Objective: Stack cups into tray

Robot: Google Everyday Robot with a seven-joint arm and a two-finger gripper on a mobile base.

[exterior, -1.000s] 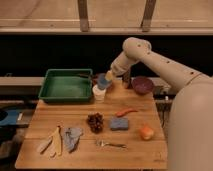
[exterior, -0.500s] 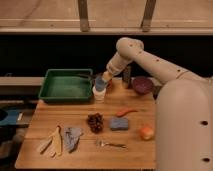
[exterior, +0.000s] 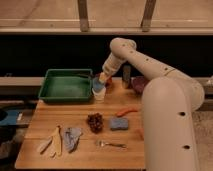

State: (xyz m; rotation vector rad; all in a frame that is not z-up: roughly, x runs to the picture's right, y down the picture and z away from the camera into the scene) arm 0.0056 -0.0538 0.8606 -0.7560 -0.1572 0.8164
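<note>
My gripper [exterior: 103, 78] partly hides a small light-blue cup [exterior: 97, 87] atop a cream cup [exterior: 100, 95] beside the green plastic tray [exterior: 65, 86]; I cannot tell its grip.

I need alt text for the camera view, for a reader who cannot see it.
The gripper is right above a blue cup that sits at the mouth of a white cup, on a wooden table just beside a green tray. A fork, a sponge and grapes lie nearer the camera.
</note>
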